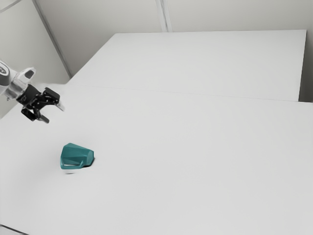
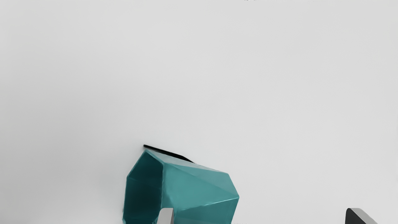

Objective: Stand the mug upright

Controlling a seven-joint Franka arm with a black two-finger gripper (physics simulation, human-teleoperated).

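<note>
The gripper (image 1: 54, 114) hangs above the table at the exterior view's left, its two fingers spread wide with nothing held. Below it, a teal faceted mug (image 1: 76, 155) lies on its side, its handle low on the side toward the camera. From the wrist camera, the mug (image 2: 199, 186) shows its dark open mouth at one end, and one fingertip overlaps its body in the picture. Both tips of the open gripper (image 2: 259, 216) are far apart. The handle is hidden in the wrist view.
The mug lies on a large white table (image 1: 186, 166). Behind it a white raised panel or second surface (image 1: 210, 61) stretches toward the back wall. A dark thin line (image 1: 13, 229) crosses the exterior view's lower left corner.
</note>
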